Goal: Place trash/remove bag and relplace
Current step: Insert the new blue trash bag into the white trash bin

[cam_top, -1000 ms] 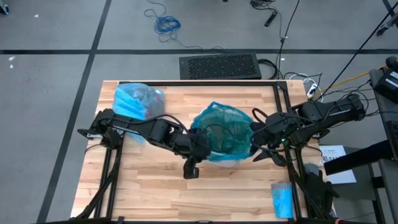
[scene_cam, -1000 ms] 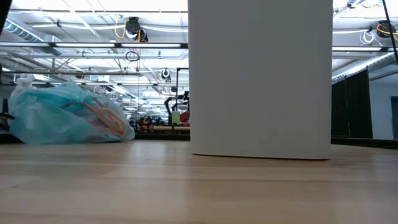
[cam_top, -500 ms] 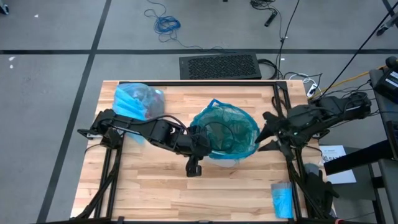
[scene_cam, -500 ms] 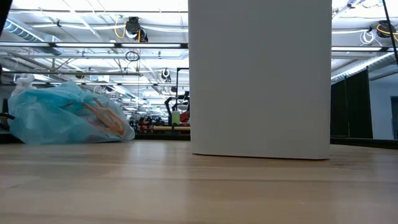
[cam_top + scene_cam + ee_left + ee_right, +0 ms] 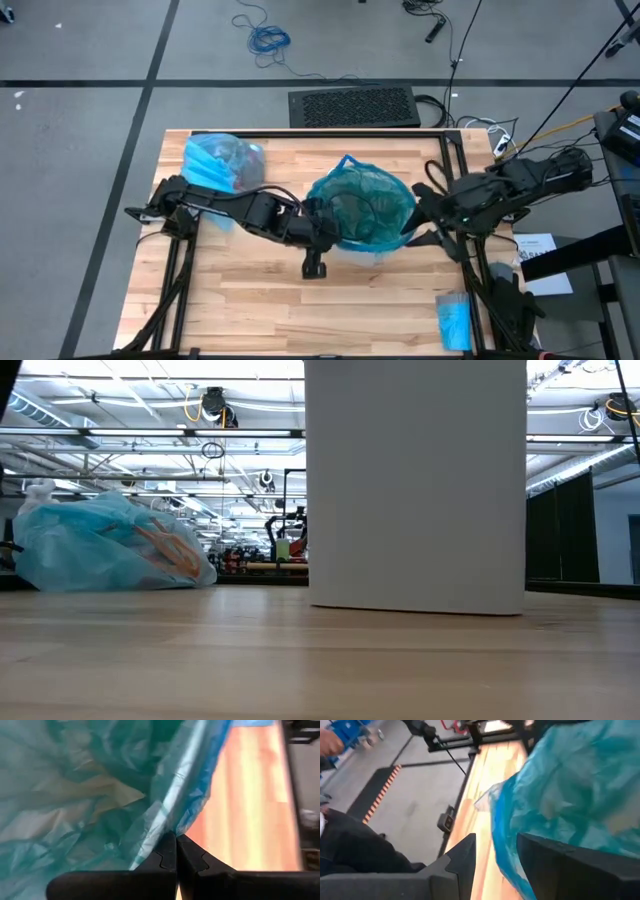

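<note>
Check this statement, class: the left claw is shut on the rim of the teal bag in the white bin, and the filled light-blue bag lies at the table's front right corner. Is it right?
One detail is wrong. The high view shows the filled light-blue bag at the table's far left corner, not front right. The left claw is indeed shut on the teal bag's rim, in the white bin.

bags: 2 [image 5: 362, 205] [image 5: 218, 162] | bin: 1 [image 5: 415, 485] | blue roll: 1 [image 5: 454, 322] | arms: 2

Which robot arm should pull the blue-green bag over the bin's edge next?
Probably the right. Its gripper is open around the bag's rim at the white bin, ready to grab. The left gripper is shut, pinching the opposite rim, so it is busy.
</note>
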`<state>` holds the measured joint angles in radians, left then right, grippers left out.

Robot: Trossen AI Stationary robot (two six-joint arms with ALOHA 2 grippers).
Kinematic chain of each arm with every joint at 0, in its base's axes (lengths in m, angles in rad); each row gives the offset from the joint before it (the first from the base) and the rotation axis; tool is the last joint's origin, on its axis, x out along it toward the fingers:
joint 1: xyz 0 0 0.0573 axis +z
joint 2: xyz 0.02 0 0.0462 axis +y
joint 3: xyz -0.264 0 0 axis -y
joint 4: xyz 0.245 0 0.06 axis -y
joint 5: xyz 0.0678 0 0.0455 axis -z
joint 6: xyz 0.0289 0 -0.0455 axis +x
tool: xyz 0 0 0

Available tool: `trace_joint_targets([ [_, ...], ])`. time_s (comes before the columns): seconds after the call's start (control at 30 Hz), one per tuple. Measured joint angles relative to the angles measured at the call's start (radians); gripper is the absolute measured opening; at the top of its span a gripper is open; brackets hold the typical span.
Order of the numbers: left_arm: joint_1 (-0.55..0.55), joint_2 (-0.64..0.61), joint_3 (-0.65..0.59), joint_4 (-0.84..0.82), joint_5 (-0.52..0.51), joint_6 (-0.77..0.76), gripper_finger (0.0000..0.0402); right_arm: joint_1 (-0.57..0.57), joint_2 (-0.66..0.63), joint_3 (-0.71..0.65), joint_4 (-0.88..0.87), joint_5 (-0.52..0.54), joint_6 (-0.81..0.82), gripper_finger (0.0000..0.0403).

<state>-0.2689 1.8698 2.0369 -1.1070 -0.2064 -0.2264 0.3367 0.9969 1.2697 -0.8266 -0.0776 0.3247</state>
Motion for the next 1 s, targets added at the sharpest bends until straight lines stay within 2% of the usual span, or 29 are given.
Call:
trace_joint_targets([
  [0.1,0.025,0.000,0.000,-0.019,-0.039,0.004,0.0000,0.000,0.035,0.000,-0.003,0.001,-0.016,0.0135],
  [0.33,0.069,0.000,0.000,-0.058,-0.040,0.007,0.0000,0.003,0.101,0.000,-0.021,-0.017,-0.022,0.0134],
  [1.0,0.044,-0.007,0.000,-0.029,-0.029,0.022,0.0000,0.053,0.099,0.000,0.018,0.000,-0.038,0.0134],
])
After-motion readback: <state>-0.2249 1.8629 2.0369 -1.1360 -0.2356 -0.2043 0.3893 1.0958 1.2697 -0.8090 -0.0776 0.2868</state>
